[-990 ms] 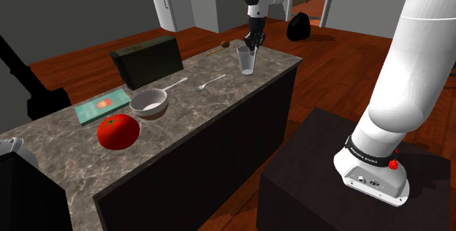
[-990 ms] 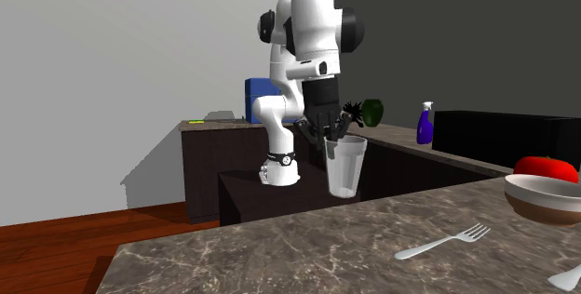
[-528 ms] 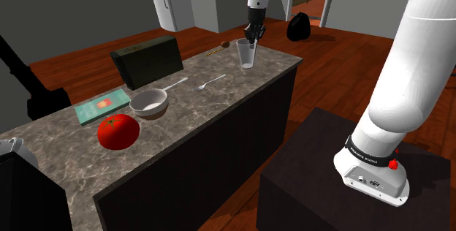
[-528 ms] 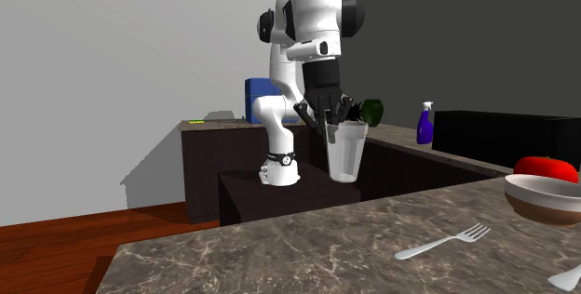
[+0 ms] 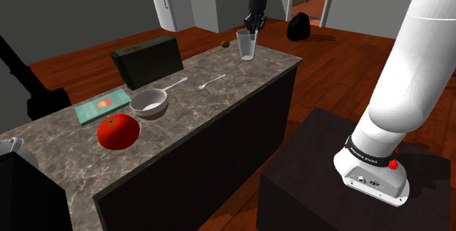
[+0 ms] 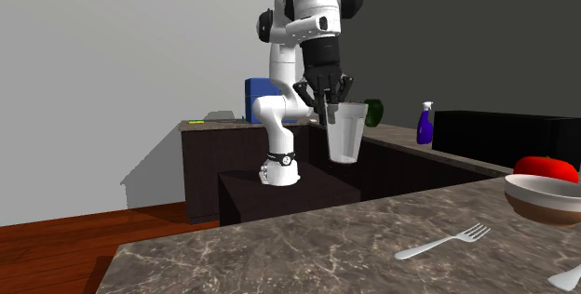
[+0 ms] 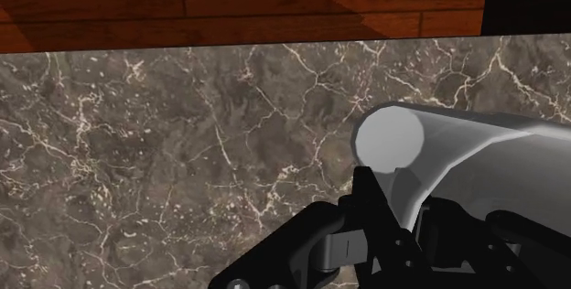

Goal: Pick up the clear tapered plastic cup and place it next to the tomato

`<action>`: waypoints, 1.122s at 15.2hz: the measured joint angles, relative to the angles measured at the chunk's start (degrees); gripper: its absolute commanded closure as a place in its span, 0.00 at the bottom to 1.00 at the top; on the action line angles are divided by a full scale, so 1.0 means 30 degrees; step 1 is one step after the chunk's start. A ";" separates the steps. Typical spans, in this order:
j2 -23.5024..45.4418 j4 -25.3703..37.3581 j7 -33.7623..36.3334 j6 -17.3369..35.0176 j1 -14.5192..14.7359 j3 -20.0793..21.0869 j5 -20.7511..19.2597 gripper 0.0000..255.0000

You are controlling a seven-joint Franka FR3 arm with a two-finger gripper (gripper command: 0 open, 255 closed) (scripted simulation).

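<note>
Well, in the shoulder view you had the arm (image 5: 413,69) reaching from its stand (image 5: 314,193) up to the far end of the bench (image 5: 219,101). Your jaws were closed on the rim of the pale, see-through cup (image 5: 247,45), which stood upright in the grip over that end of the bench. The tomato (image 5: 118,131) lay well apart from it, near the other end. Between the two sat a white bowl (image 5: 149,104) and a fork (image 5: 210,83). A teal book (image 5: 101,106) lay just beyond the tomato, and a black box (image 5: 146,61) stood behind the bowl.

From the second exterior view you could see the cup (image 6: 346,134) hanging upright in the air, clear of the bench (image 6: 279,255), with the jaws pinching its rim from above. The tomato (image 6: 547,166) showed at that view's right edge behind the bowl (image 6: 545,197), with the fork (image 6: 444,242) lying nearer the camera. A blue spray bottle (image 6: 425,123) stood on a counter behind.

Looking through the wrist view, you saw the cup (image 7: 439,150) clasped in the jaws, its round base pointing down at the marbled bench (image 7: 165,150). A strip of wooden floor (image 7: 229,4) ran beyond the bench edge.
</note>
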 measured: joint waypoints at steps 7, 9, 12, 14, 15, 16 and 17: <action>-0.0018 0.1778 0.0214 -0.1781 -0.0038 -0.0030 -0.0061 1.00; -0.0028 0.2271 0.0308 -0.2274 -0.0030 -0.0022 -0.0073 1.00; -0.0051 0.2705 0.0526 -0.2710 0.0052 0.0045 -0.0090 1.00; -0.0346 0.2495 0.1291 -0.2684 0.0481 0.0393 -0.0163 1.00; -0.0733 0.1998 0.1713 -0.2509 0.0725 0.0589 -0.0247 1.00; -0.0736 0.1940 0.2096 -0.2398 0.0933 0.0776 -0.0246 1.00; -0.0766 0.1961 0.2604 -0.2382 0.1204 0.1017 -0.0253 1.00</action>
